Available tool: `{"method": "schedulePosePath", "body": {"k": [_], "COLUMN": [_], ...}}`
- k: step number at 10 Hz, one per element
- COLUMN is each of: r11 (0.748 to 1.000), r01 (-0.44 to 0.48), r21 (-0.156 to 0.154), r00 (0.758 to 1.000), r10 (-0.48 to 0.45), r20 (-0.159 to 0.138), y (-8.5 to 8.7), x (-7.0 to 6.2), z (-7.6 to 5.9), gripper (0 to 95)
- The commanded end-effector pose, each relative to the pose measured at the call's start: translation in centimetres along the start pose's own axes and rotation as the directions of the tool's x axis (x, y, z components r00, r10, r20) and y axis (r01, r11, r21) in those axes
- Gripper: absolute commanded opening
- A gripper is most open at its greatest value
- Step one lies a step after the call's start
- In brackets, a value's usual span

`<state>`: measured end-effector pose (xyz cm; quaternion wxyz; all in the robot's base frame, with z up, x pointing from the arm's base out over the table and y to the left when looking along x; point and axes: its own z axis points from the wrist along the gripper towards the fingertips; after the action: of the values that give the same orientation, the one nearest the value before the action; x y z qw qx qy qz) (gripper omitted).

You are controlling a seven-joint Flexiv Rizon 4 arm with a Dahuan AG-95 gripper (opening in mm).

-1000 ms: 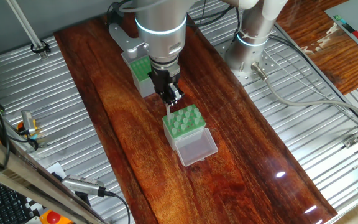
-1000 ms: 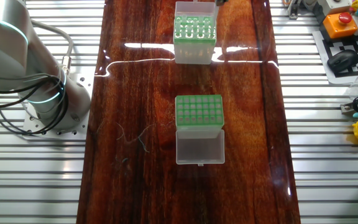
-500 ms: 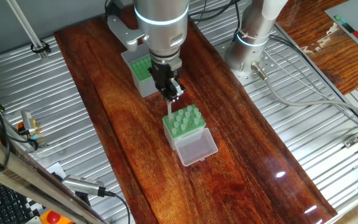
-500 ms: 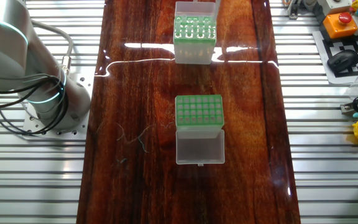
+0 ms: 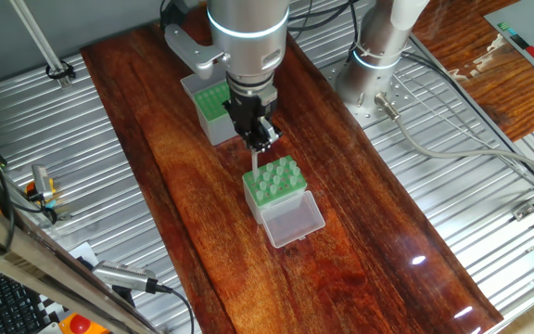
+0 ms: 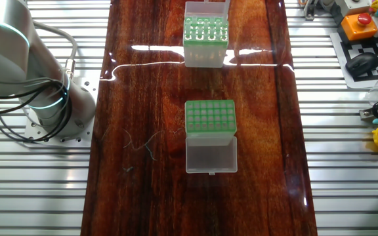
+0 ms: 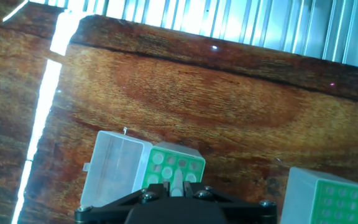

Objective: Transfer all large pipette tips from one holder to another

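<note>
gripper (image 5: 263,141) slightly higher — pipette tip (image 5: 266,158) clamped

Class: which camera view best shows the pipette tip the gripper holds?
One fixed view: the tip hangs from the gripper above the holder. The hand view foreshortens it; the other fixed view shows only a sliver at its top edge.

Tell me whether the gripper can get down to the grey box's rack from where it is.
Probably yes: the gripper, shut on a tip, hangs beside the grey box, whose green rack lies uncovered.
</note>
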<state>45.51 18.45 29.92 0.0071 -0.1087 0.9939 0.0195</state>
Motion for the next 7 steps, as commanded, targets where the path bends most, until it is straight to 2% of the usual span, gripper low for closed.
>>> {"method": "schedulePosePath", "body": {"k": [1, 2, 4, 6, 7], "r11": [1.0, 1.0, 0.994, 0.985, 0.983], "r01": [-0.013, 0.007, 0.109, 0.174, 0.186], "r21": [0.002, -0.003, -0.007, -0.01, -0.009], "r00": [1.0, 1.0, 0.994, 0.985, 0.983], "r10": [0.013, -0.007, -0.109, -0.174, -0.186], "r20": [0.0, 0.001, -0.001, 0.001, -0.001], "y": [0.0, -0.9, -5.2, -7.2, -7.2], "x": [0.0, 0.2, 1.4, 2.7, 2.7], "z": [0.0, 0.2, 0.7, 1.0, 1.0], "gripper": [0.0, 0.0, 0.0, 0.0, 0.0]}}
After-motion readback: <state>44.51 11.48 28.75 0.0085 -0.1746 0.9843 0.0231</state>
